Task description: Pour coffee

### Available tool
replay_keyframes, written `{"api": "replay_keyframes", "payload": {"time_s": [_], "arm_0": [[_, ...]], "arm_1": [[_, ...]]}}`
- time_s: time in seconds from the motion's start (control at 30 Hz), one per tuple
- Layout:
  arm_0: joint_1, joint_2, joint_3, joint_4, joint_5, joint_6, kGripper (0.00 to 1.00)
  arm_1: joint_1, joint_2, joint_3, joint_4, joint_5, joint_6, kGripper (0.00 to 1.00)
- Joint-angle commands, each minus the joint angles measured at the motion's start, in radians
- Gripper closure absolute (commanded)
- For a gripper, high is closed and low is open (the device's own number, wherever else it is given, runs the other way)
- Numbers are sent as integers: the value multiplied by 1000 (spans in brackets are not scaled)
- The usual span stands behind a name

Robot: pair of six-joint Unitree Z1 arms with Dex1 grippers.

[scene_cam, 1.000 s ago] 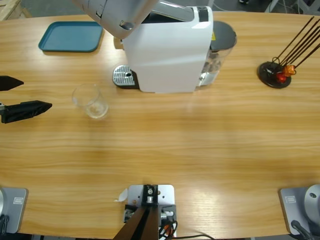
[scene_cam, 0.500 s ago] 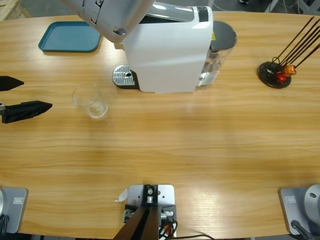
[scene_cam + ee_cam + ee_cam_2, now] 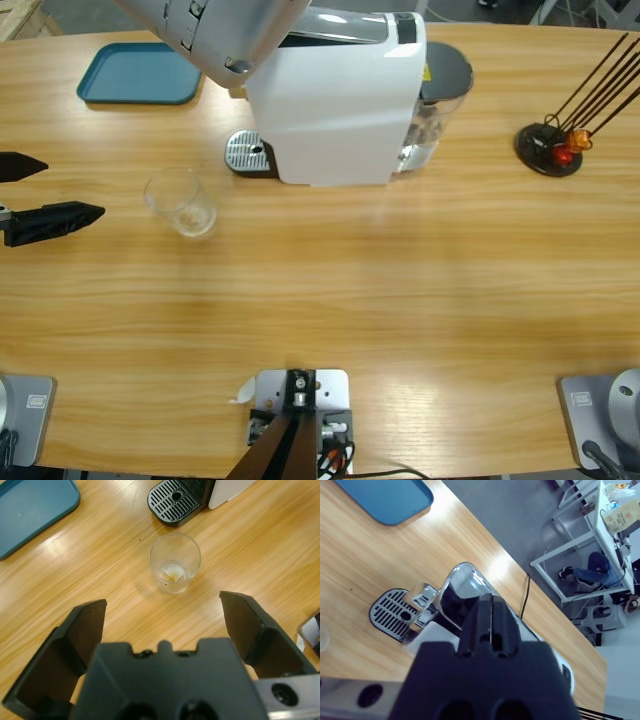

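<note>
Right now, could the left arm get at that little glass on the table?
Probably yes. The left tool is open and faces the glass, with only bare table between them.

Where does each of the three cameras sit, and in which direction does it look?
High view: fixed above, looking down on the table; shows the left hand and a silver arm.
Left wrist view: on the left arm, looking down along its open hand at the glass.
Right wrist view: on the right arm, above the coffee machine; its shut hand shows.
All three share the machine's drip tray and the blue tray.
</note>
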Motion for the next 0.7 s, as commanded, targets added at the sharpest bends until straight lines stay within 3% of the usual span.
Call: {"api": "replay_keyframes", "payload": {"time_s": [0.03,0.7], "arm_0": [[-7,34,27,-2,4,-5,23],[-7,44,22,5,3,-6,23]], "arm_1": [[14,177,98,-1,65,33,1000],[14,195,136,-17,152,76,1000]]}}
